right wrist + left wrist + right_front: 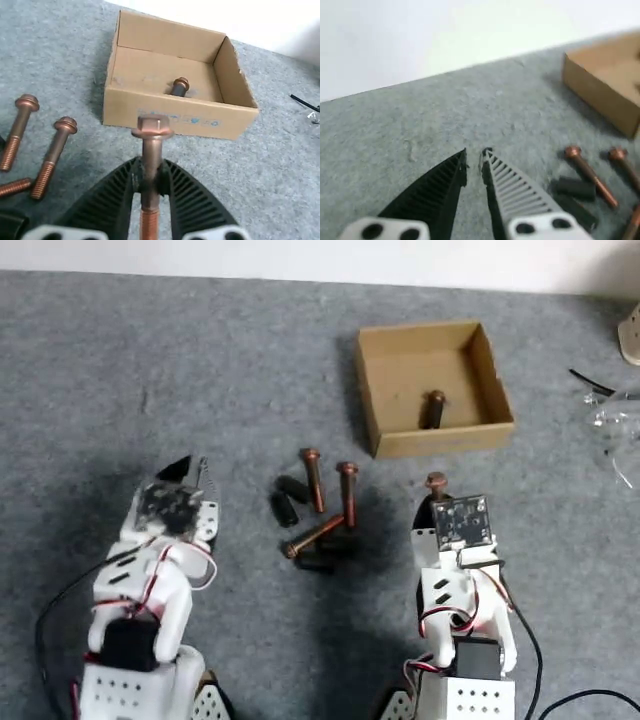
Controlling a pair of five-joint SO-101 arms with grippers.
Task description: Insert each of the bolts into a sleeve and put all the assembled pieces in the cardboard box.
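Observation:
My right gripper point(150, 182) is shut on a copper bolt point(151, 137) that points head-first toward the cardboard box point(175, 120); from above, this bolt point(436, 482) is just short of the box point(382, 400). One bolt in a dark sleeve point(435, 410) lies inside the box. Three loose bolts point(313, 480) point(348, 492) point(313, 536) lie on the mat between the arms, among black sleeves point(292, 488) point(315, 562). My left gripper point(475, 162) hovers over bare mat to the left of that pile, fingers slightly apart, holding nothing.
Grey felt mat point(150, 370) covers the table. Clear plastic and cables point(605, 410) lie at the far right edge. Open mat stretches left of and behind the left gripper point(195, 475).

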